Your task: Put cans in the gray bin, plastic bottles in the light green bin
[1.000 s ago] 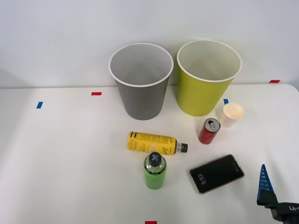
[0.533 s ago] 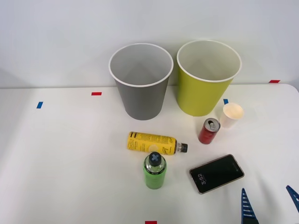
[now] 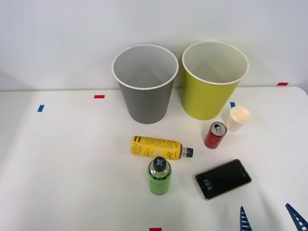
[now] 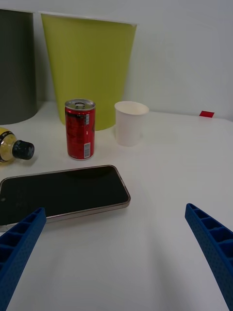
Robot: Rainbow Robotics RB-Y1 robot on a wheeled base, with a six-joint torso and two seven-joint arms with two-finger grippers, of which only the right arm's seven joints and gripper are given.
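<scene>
so far nothing binned. right gripper (image 3: 269,220) at near right edge of surface (image 3: 67,163), spread wide, empty. red can (image 3: 215,135) upright beside paper cup (image 3: 238,119), just near of light green bin (image 3: 212,79). likely light, rigid, slick; grip mid-body across the sides.

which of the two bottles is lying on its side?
The yellow-label bottle with the black cap: it lies flat, cap pointing toward the smartphone. The green bottle beside it stands upright, cross-marked cap up.
</scene>
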